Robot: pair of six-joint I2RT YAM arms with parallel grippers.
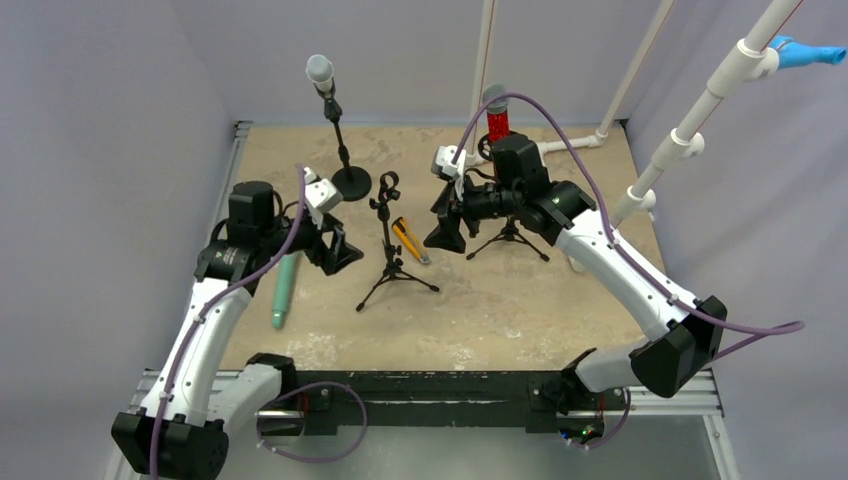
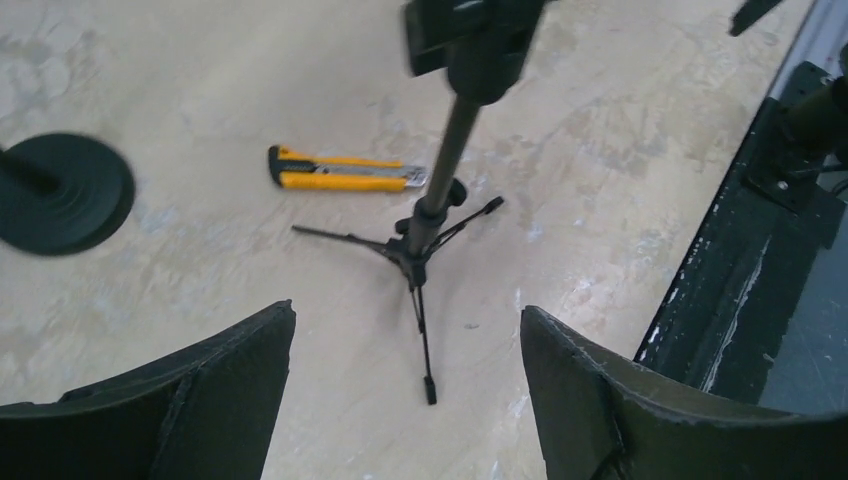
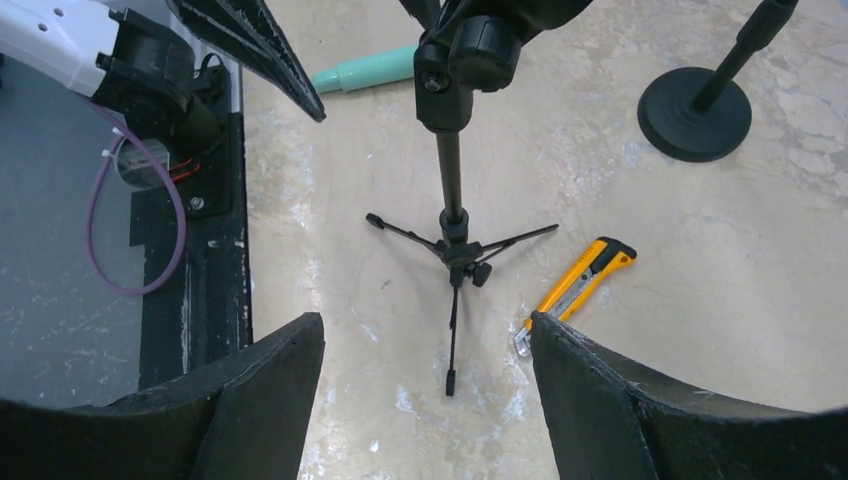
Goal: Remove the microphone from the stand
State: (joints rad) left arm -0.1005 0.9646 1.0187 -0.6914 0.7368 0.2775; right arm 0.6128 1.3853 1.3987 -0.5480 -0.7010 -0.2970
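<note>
No text, label, brand or number can be read anywhere.

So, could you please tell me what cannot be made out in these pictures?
- Top view: the tripod below the red microphone, mostly behind the right arm; only its legs show.
- Top view: the teal microphone, its far end under the left arm.
- Both wrist views: the clip of the centre tripod stand, cut off by the top edge and blurred in the left one.

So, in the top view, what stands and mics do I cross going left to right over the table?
teal microphone lying flat → round-base stand with a grey mic → empty tripod stand → tripod stand with a red mic
</note>
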